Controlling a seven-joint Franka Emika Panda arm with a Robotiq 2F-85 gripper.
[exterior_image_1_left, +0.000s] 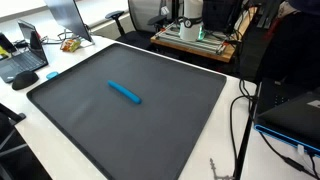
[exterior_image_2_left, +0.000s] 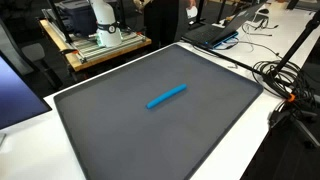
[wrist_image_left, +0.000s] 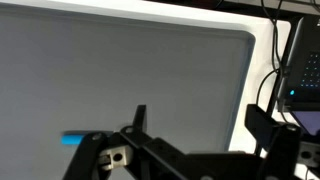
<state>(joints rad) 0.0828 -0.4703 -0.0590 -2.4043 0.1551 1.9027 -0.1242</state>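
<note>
Blue cylindrical plastic stick (exterior_image_1_left: 125, 92) lies flat near the middle of the dark grey rectangular mat (exterior_image_1_left: 90, 130) that covers most of the white worktop (exterior_image_1_left: 215, 130). It sits nearly parallel to two of the mat's sides, well apart from every worktop edge and corner in both exterior views. In the wrist view the black hand (wrist_image_left: 198, 114) hangs over the mat with its two fingers spread wide apart, and the stick shows only as a blue sliver at the left, apart from the hand.
</note>
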